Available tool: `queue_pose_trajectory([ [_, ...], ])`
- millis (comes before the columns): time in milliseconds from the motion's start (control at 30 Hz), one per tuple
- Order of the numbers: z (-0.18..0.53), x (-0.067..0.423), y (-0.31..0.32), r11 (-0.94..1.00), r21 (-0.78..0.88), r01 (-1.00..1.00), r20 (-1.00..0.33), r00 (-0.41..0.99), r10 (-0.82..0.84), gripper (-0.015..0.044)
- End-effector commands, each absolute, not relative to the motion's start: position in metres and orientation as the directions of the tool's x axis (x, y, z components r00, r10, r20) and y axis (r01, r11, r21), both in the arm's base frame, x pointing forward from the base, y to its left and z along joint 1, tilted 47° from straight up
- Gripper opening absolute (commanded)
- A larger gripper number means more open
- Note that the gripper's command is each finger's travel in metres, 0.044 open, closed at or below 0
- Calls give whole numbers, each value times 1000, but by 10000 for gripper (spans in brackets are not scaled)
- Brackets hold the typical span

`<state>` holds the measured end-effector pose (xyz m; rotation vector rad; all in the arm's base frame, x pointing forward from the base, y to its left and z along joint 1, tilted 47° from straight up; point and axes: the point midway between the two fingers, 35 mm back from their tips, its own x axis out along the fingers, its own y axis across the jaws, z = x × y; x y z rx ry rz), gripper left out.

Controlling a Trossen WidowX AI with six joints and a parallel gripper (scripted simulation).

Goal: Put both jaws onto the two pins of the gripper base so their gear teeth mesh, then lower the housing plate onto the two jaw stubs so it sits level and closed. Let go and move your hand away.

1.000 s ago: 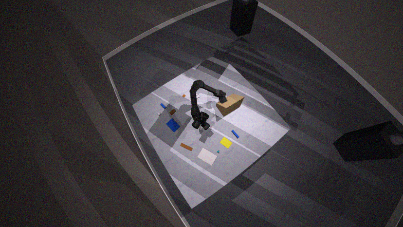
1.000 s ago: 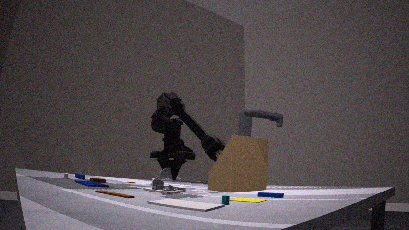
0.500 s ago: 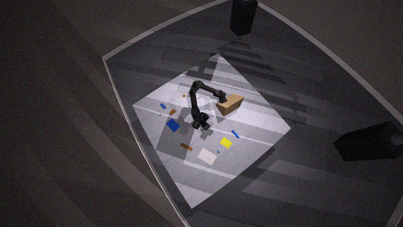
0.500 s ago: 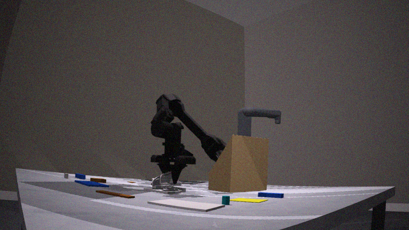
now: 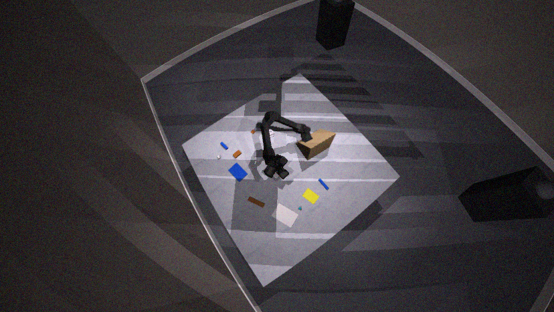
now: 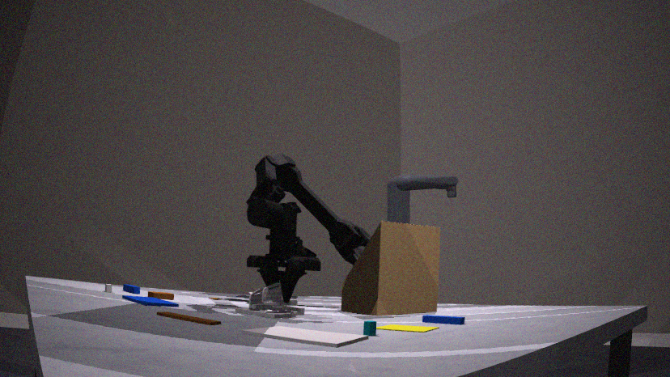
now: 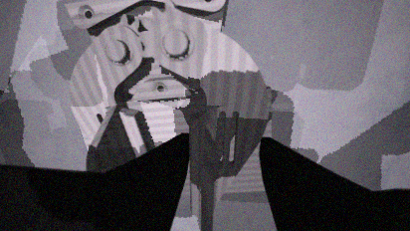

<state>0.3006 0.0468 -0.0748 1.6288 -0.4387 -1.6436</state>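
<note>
My gripper [image 7: 225,143] [image 6: 279,289] is shut on a pale jaw [image 7: 249,52] by its upright grip. This jaw's geared end carries a round stub [image 7: 176,43]. The held jaw is low over the gripper base [image 7: 174,90], right of the other jaw [image 7: 89,77], whose stub [image 7: 118,51] shows beside it. The two geared ends are close together in the wrist view; I cannot tell whether the teeth mesh. The pins are hidden under the jaws, and the held jaw's height above its pin is unclear. I cannot make out the housing plate for certain.
A tall tan box [image 5: 320,145] [image 6: 408,271] stands beside the arm. A blue sheet [image 5: 237,171], a brown bar [image 5: 256,201], a pale sheet [image 5: 286,215] [image 6: 314,336], a yellow sheet [image 5: 310,195] and a small teal block [image 6: 370,328] lie around the work area.
</note>
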Motion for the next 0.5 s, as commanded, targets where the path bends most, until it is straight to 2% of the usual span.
queue_pose_trajectory([
  [0,-75,301,46,-644,713,278,-690,113,-715,134],
  [467,-77,301,44,-644,713,278,-690,113,-715,134],
])
